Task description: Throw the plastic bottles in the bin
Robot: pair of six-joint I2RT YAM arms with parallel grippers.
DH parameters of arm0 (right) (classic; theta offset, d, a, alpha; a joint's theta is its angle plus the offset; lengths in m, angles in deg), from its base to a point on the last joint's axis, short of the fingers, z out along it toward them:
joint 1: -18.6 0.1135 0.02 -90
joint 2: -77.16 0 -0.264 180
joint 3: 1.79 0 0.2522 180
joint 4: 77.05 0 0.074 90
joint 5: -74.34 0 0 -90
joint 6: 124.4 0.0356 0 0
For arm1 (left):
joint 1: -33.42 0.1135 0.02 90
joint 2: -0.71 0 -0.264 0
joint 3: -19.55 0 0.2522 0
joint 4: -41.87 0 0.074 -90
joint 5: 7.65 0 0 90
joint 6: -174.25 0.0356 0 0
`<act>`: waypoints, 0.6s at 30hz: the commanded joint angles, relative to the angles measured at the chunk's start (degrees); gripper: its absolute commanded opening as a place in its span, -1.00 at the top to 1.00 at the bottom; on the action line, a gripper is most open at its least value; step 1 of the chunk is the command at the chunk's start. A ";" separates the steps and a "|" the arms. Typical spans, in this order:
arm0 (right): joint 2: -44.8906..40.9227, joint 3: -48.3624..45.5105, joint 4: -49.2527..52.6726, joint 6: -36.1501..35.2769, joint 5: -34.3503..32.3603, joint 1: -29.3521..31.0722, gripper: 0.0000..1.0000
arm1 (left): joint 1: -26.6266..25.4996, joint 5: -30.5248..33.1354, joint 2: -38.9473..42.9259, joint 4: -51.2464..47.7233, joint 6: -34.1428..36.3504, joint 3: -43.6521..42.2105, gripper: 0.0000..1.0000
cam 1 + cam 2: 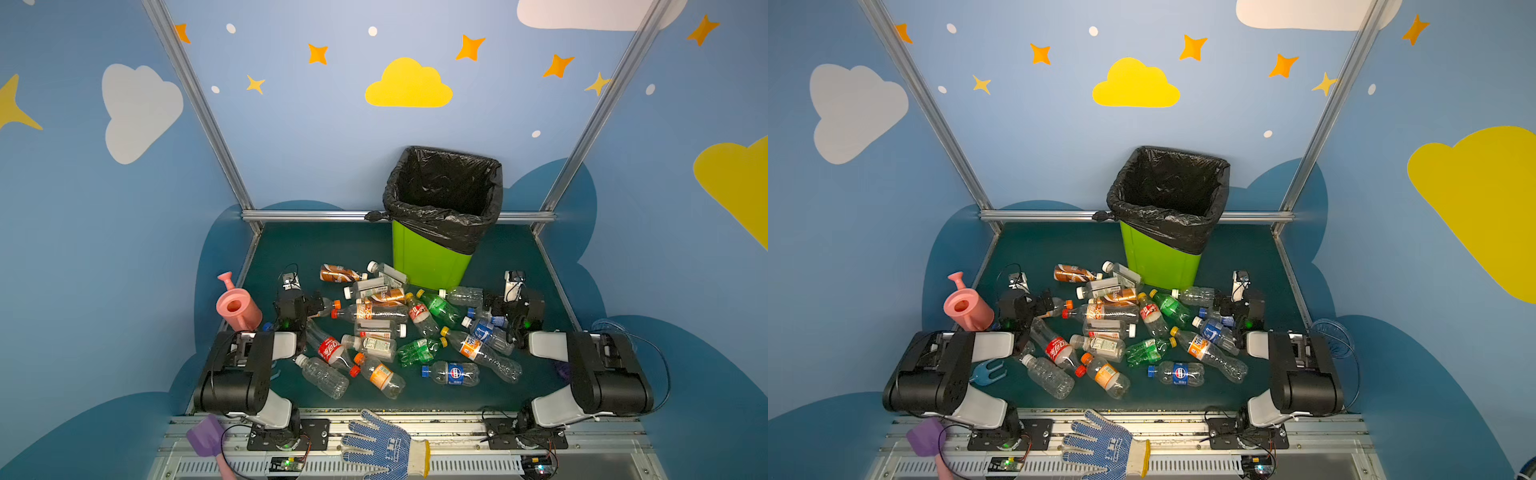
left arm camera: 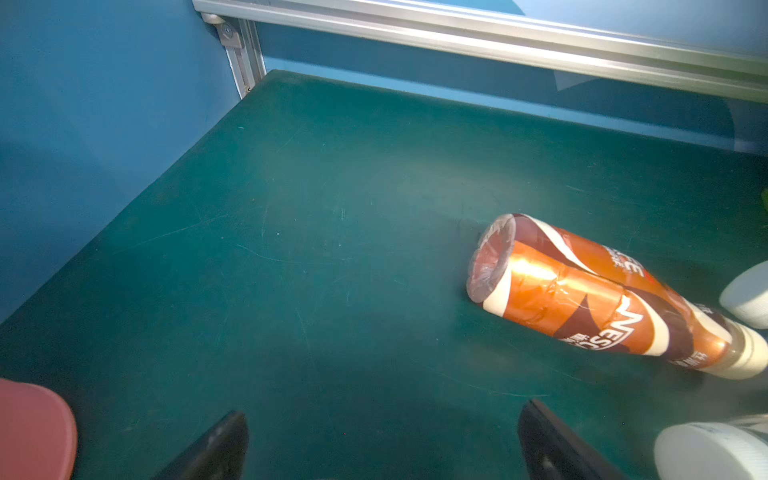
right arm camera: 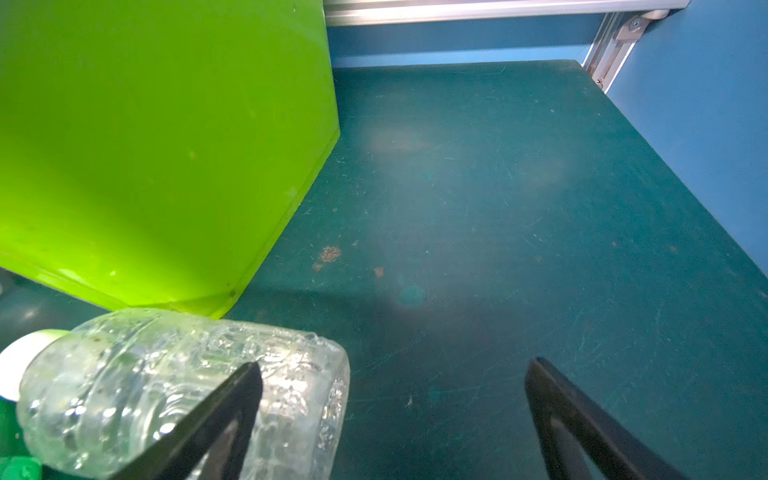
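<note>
The task looks barely begun, perhaps not begun at all. In both top views the plastic bottles [image 1: 372, 345] lie in a loose heap across the lower middle of the frame, on the dark green table [image 1: 332, 245]. The nearest are a clear bottle and an orange-labelled one at the heap's lower edge. Above the heap, at the centre of the frame, stands the bin [image 1: 428, 262], and the farthest bottles lie just beside its base. What shows of its black bag [image 1: 444, 187] is dark, with no bottle to be made out inside. On that showing, all of the twenty or so bottles are left to throw in.

Both arms sit low at the two sides of the heap. The left gripper [image 2: 382, 440] is spread wide and grasps nothing. Its fingers [image 2: 220, 440] frame bare table at the bottom of the wrist view, and an orange-brown bottle [image 2: 582, 299] lies ahead at middle right, apart from them. The right gripper [image 3: 392, 415] is likewise spread wide, with table and the end of a clear bottle in the gap. One of its fingers [image 3: 245, 386] overlaps the bottle [image 3: 124, 382] at lower left; whether they touch cannot be told. That bottle lies just beside the bin's base.
</note>
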 commanded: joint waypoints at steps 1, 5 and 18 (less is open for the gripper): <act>-0.13 0.19 -0.90 -0.39 -0.11 0.34 -0.96 | 0.10 -0.04 0.19 0.47 -0.29 0.64 -1.00; -0.14 0.21 -0.84 -0.40 -0.11 0.35 -0.96 | 0.09 -0.01 0.26 0.46 -0.29 0.64 -1.00; -0.13 0.25 -0.76 -0.27 0.34 0.10 -0.96 | 0.10 -0.10 0.08 0.46 -0.29 0.64 -1.00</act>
